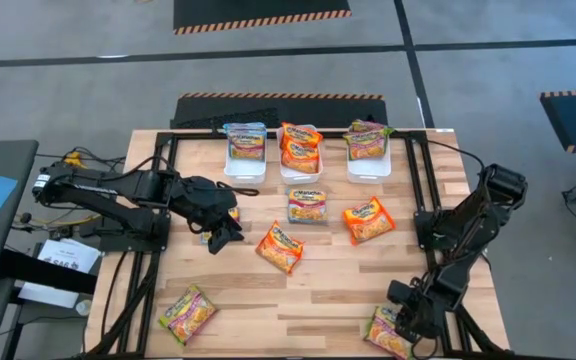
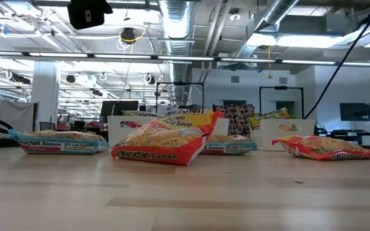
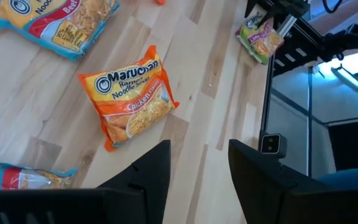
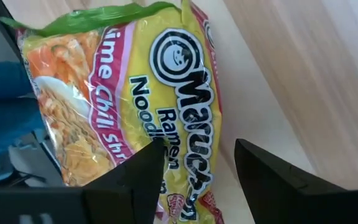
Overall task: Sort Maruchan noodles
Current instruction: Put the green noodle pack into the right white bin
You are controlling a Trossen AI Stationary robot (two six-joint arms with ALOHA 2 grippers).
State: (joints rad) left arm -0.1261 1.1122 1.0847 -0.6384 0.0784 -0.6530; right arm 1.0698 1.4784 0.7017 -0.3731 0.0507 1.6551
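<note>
Maruchan noodle packets lie flat on the wooden table: a blue one (image 1: 307,205), two orange ones (image 1: 368,219) (image 1: 279,246), and a green-pink one (image 1: 188,313) at the near left. Another green-pink packet (image 4: 142,93) lies at the near right edge. My right gripper (image 1: 405,318) (image 4: 197,146) is open, pointing steeply down close over this packet. My left gripper (image 1: 223,235) (image 3: 199,146) hangs open above the table's left middle, short of the orange chicken packet (image 3: 129,96), with nothing between its fingers. My right gripper stands with open fingers (image 4: 145,168) over the edge of the green-pink packet, coming from above. The packet lies flat on the table. I cannot tell whether the fingertips touch it.
Three white bins (image 1: 245,168) (image 1: 301,174) (image 1: 368,174) stand in a row at the far edge, holding blue, orange and green-pink packets in turn. A blue packet (image 3: 17,176) lies close by my left gripper. Black frame rails (image 1: 423,200) run along the table's sides.
</note>
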